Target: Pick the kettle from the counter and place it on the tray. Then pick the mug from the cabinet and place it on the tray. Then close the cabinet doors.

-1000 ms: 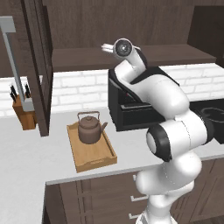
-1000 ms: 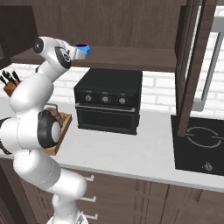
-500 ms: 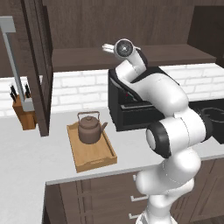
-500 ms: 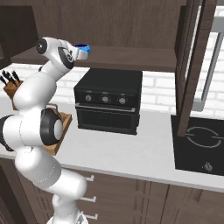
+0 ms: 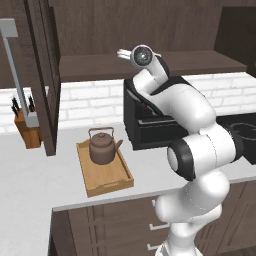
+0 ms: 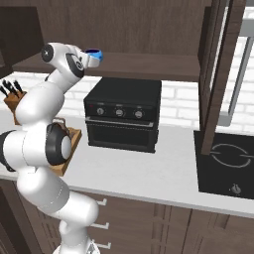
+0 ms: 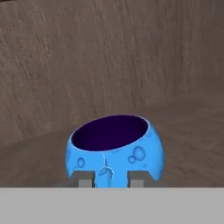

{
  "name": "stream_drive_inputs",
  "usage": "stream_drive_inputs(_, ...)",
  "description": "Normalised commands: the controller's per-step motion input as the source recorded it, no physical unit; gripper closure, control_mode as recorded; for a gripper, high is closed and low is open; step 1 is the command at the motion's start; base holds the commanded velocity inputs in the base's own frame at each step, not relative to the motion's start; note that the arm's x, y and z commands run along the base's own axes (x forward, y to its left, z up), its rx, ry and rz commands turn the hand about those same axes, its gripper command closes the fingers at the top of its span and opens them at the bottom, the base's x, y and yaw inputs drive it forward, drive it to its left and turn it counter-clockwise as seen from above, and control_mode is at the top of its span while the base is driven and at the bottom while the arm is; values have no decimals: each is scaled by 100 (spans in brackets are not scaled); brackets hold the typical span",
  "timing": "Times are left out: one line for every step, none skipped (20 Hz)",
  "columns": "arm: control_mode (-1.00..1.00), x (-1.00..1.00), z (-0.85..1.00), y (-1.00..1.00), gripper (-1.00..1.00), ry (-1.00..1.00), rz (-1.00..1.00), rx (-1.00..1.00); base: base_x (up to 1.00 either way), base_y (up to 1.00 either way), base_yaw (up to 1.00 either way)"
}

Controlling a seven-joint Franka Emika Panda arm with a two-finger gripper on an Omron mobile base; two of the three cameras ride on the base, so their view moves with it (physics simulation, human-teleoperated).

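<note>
My fingers [image 7: 111, 178] sit close against the near wall of the mug [image 7: 116, 151], one tip on each side of its handle, below the rim; there is still a gap between them, and they do not look clearly closed on it. The mug stands upright with its dark inside open to my hand camera, the brown shelf and back wall of the cabinet [image 7: 109, 57] behind it. From the right base view I see the mug [image 6: 93, 54] at the end of the hand, up at shelf height, just above the black oven [image 6: 123, 113]; whether it rests on the shelf or hangs a little clear of it I cannot tell.

Down on the table [image 5: 30, 175], the kettle [image 5: 103, 146] stands upright on the tray [image 5: 111, 183], toward the tray's far end, spout pointing right. The tray lies just left of the oven [image 5: 150, 127]. One cabinet door [image 5: 44, 75] stands open on the left, its silver bar handle [image 5: 17, 65] in front of the knife block [image 5: 27, 131]. In the right base view the other door [image 6: 221, 74] stands open too.
</note>
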Motion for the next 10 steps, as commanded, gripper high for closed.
stream_drive_inputs(-100,0,-1,0,100,0,0,0,0,0,0)
stream_drive_inputs(-100,0,0,0,100,0,0,0,0,0,0)
stream_drive_inputs(-100,0,0,0,100,0,0,0,0,0,0)
stream_drive_inputs(-100,0,0,0,100,0,0,-1,0,0,0)
stream_drive_inputs(-100,0,0,0,100,0,0,0,0,0,0)
stream_drive_inputs(-100,0,0,0,100,0,0,0,0,0,0)
stream_drive_inputs(-100,-5,0,0,100,0,0,0,0,0,0)
stream_drive_inputs(-100,-17,0,0,100,-2,-1,0,0,0,0)
stream_drive_inputs(-100,-25,0,0,100,-5,-2,0,0,0,0)
stream_drive_inputs(-100,-18,-1,0,100,0,0,0,0,0,0)
